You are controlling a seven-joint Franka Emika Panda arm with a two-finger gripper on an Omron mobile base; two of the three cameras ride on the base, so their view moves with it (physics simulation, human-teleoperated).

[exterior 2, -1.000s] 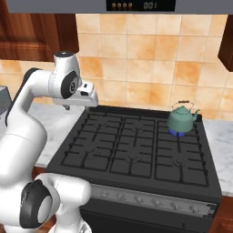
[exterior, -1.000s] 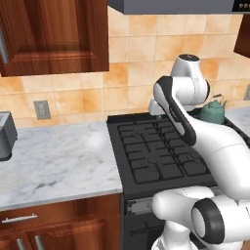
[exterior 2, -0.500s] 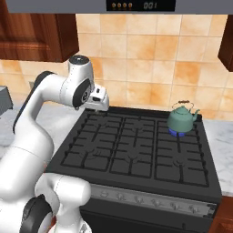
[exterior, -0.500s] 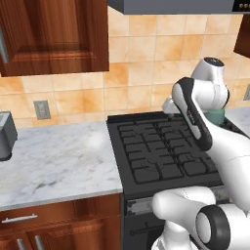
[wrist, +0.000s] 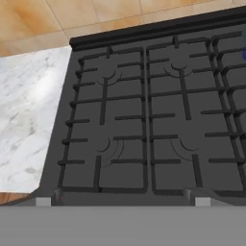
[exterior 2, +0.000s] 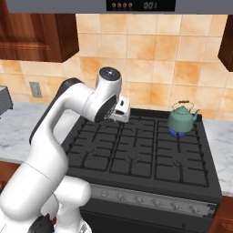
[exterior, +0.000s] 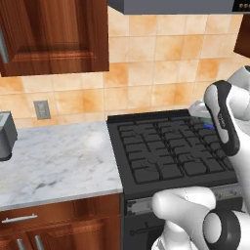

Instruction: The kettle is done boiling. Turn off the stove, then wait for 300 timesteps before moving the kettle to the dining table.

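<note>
The teal-green kettle stands upright on the stove's back right burner, with a blue flame under it. In the left base view my arm hides most of the kettle. My white hand hovers over the back middle of the black grates, well left of the kettle. In the hand view my gripper is open, its two tips far apart above the stove's left burners, with nothing between them. The grey knob strip runs along the stove's front. The dining table is out of view.
Marble counter lies left of the stove, with a grey appliance at its far left and a wall outlet behind. Wooden cabinets and a range hood hang overhead. More counter lies right of the stove.
My arm has swung to the right, from the stove's back left corner toward its middle, nearer the kettle. The kettle has not moved and the gripper has stayed open.
</note>
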